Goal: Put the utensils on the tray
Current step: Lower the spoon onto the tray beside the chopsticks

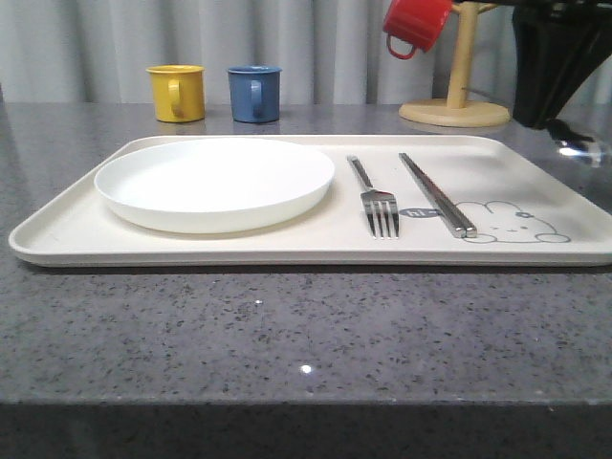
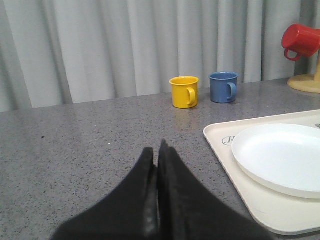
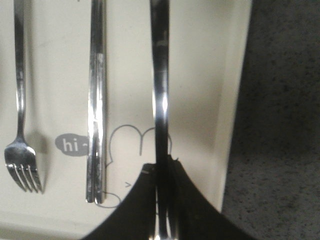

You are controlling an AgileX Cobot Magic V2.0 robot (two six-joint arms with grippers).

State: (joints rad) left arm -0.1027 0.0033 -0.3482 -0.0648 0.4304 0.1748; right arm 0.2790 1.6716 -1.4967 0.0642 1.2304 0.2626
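Note:
The cream tray (image 1: 287,244) lies across the table with a fork (image 1: 380,206) and a pair of chopsticks (image 1: 437,196) side by side on its right half. My right gripper (image 3: 161,167) is shut on the spoon's long handle (image 3: 160,75), which hangs over the tray's (image 3: 210,100) right end, beside the chopsticks (image 3: 96,100) and the fork (image 3: 20,100). The spoon's bowl is hidden in the right wrist view. In the front view a shiny bit of the spoon (image 1: 579,150) glints under the black right arm. My left gripper (image 2: 156,150) is shut and empty over bare table, left of the tray (image 2: 220,145).
A round white plate (image 1: 215,182) fills the tray's left half. A yellow mug (image 1: 177,93) and a blue mug (image 1: 254,93) stand at the back. A red mug (image 1: 416,24) hangs on a wooden stand (image 1: 457,96) at the back right.

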